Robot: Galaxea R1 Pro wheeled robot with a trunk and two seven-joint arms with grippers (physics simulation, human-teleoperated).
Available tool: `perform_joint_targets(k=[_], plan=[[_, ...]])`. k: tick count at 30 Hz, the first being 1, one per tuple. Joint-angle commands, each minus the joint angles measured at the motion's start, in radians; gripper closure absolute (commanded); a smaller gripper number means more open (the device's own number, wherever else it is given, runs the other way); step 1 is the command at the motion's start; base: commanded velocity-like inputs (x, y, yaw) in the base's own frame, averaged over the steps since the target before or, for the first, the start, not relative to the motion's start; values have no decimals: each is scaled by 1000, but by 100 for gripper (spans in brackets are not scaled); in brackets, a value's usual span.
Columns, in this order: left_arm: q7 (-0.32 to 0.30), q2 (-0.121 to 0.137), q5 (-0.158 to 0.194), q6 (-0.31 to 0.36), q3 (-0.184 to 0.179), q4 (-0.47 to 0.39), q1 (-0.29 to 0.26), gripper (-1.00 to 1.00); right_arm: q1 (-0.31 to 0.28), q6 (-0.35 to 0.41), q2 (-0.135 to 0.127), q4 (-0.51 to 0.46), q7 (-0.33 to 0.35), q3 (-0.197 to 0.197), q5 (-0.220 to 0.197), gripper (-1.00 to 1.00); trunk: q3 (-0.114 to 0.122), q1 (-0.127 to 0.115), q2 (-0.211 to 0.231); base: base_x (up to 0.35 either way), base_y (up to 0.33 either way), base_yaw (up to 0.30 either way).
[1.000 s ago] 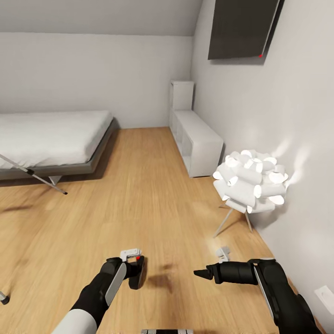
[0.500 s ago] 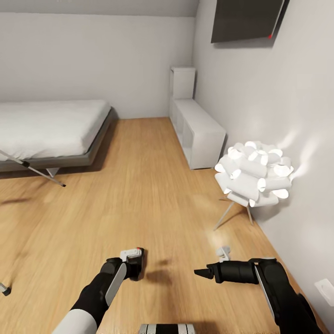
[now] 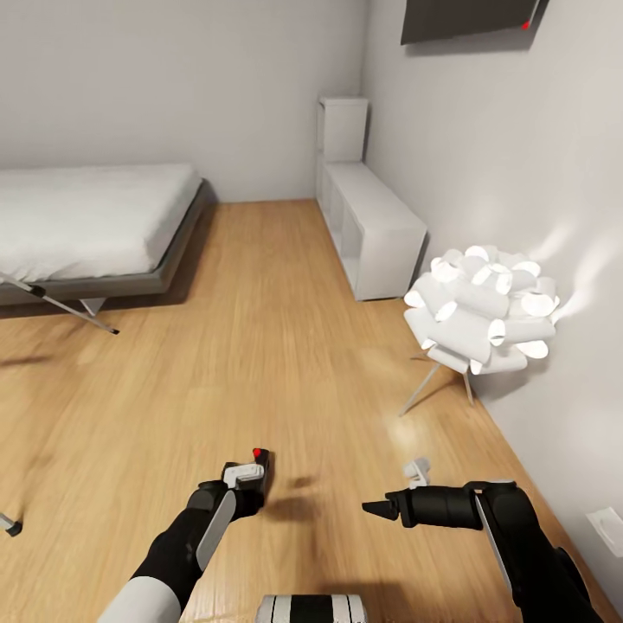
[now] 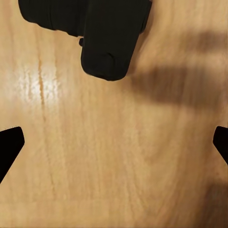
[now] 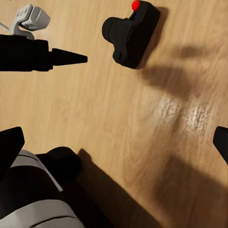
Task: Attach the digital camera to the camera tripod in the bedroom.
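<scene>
The digital camera [image 5: 131, 33] is lying on the wood floor [image 3: 260, 346], beneath the left claw [image 4: 114, 145], whose fingers are standing apart; right claw [image 3: 374, 510] is open

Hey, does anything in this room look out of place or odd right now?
Yes: the digital camera is lying on the bare wood floor, just ahead of the left gripper, rather than mounted. A camera tripod leg slants across the bed frame. Nothing looks spilled or broken.

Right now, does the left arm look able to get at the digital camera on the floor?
Probably yes. The digital camera lies on bare wood floor just ahead of the left gripper, whose jaws are spread wide, and nothing stands between them. It still has to come down onto it.
</scene>
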Motion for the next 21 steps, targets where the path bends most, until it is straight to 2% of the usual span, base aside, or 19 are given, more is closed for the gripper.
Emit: perform_joint_targets(k=[1, 7, 14, 21], plan=[[9, 0, 11, 3, -2, -1, 0, -100, -1, 6, 0, -1, 11, -2, 9, -100, -5, 0, -1, 0, 0, 0], [9, 0, 11, 3, -2, -1, 0, -100, -1, 8, 0, -9, 24, -2, 4, -100, -28, 3, -2, 0, 0, 0], [9, 0, 11, 3, -2, -1, 0, -100, -1, 22, -2, -58, 122, 0, 2, -100, -55, 6, -4, 0, 0, 0], [9, 0, 11, 3, -2, -1, 0, -100, -1, 25, -9, -107, 159, -5, -2, -100, -82, 9, -5, 0, 0, 0]])
